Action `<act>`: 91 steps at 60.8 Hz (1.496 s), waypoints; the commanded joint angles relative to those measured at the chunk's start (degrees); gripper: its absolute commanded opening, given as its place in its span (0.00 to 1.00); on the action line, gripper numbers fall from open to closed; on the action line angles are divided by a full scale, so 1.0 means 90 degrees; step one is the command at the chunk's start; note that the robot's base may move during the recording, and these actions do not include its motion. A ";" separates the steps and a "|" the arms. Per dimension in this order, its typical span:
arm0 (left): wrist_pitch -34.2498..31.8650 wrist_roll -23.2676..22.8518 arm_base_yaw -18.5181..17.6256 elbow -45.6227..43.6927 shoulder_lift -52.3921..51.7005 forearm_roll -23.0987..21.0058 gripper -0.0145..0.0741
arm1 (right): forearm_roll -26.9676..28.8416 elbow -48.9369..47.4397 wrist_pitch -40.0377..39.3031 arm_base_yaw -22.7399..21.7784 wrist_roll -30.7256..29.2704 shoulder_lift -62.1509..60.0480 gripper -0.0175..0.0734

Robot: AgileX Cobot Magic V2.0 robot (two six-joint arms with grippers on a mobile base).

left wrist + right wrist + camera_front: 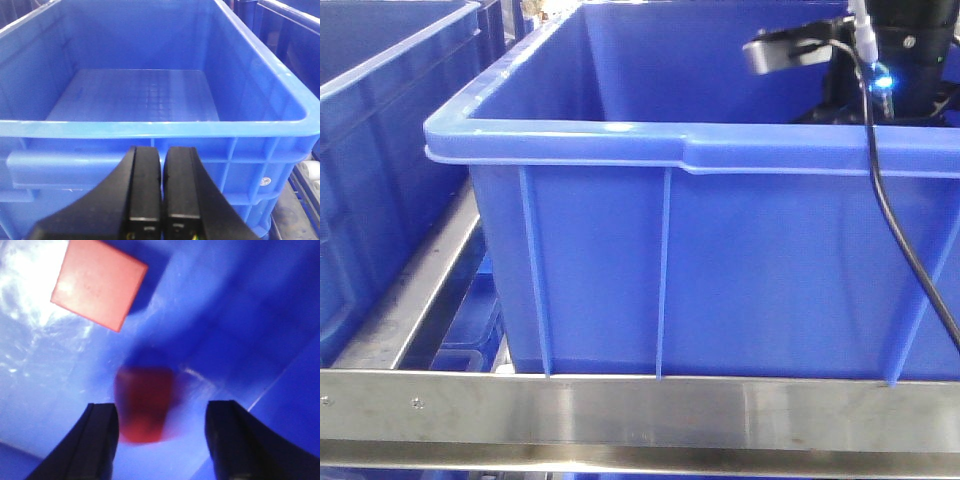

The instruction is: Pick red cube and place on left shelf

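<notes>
Right gripper [162,440] spread wide above red cube [145,405] (blurred); left gripper [162,190] closed, holding nothing, facing blue crate [150,130].

Industrial storage or warehouse-type setting, indicated by large blue ribbed plastic crates [720,270] standing side by side on a brushed stainless steel rack [640,410] whose flat front rail carries small screws. A second crate [380,150] sits to one side on the same rack, with a metal side rail running back between the two. The left wrist view shows a further crate [150,100] with a grid-patterned floor and moulded handle recess, and more blue containers packed closely beside it.
</notes>
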 commanded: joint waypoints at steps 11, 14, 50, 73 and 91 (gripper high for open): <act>-0.0547 -0.0005 -0.0046 0.0147 -0.0094 -0.0043 0.28 | 0.0093 -0.0233 -0.0247 -0.0039 -0.0053 -0.1126 0.71; -0.0547 -0.0005 -0.0046 0.0147 -0.0094 -0.0043 0.28 | 0.0115 -0.0226 -0.0301 -0.0039 -0.0053 -0.1353 0.68; -0.0547 -0.0005 -0.0046 0.0147 -0.0094 -0.0043 0.28 | 0.0948 0.1741 -0.1840 -0.0039 -0.0053 -0.5437 0.24; -0.0547 -0.0005 -0.0046 0.0147 -0.0094 -0.0043 0.28 | 0.0953 0.4321 -0.2704 -0.0039 -0.0053 -0.8463 0.24; -0.0547 -0.0005 -0.0046 0.0147 -0.0094 -0.0043 0.28 | 0.1115 0.5651 -0.2800 -0.0039 -0.0053 -1.0825 0.24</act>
